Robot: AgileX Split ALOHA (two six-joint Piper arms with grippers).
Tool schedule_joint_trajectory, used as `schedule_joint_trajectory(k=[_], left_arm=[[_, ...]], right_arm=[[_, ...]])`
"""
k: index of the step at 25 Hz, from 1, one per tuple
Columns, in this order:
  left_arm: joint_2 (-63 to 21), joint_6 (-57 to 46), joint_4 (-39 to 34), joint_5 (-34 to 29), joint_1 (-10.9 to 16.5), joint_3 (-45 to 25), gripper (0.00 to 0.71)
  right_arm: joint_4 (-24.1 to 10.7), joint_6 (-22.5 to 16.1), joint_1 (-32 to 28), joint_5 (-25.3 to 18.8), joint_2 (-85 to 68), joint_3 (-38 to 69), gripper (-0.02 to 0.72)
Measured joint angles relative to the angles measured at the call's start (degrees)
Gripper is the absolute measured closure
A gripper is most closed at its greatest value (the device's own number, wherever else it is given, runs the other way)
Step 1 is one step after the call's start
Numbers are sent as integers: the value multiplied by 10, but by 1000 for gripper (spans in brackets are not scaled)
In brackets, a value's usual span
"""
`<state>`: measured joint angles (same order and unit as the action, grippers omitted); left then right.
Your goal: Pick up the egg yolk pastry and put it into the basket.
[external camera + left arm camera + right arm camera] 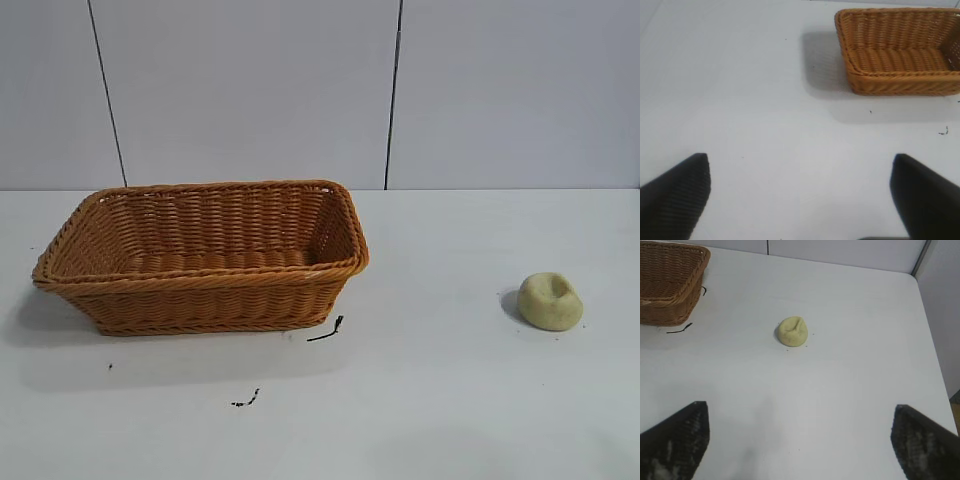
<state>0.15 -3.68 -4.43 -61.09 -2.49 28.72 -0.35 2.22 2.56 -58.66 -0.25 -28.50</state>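
The egg yolk pastry [549,300], a small pale yellow lump with a dented top, sits on the white table at the right; it also shows in the right wrist view [792,331]. The orange-brown wicker basket [200,283] stands at the left, empty; it also shows in the left wrist view [900,80] and the right wrist view [670,305]. My right gripper [800,412] is open and empty, well short of the pastry. My left gripper [800,170] is open and empty over bare table, away from the basket. Neither arm shows in the exterior view.
Small black scraps [326,331] lie on the table in front of the basket, with more [246,400] nearer the front. A grey panelled wall [300,90] stands behind the table. The table's edge [930,340] runs past the pastry in the right wrist view.
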Motion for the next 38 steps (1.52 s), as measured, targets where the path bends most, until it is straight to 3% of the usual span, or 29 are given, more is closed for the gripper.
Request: schedule_joint_trajectory(k=[16,38], left_arm=[[0,0,0,0,0,0,14],[0,0,0,0,0,0,14]], right_arm=[[0,0,0,7,48,-43,19],[4,-7,0,17,867,-404,19]])
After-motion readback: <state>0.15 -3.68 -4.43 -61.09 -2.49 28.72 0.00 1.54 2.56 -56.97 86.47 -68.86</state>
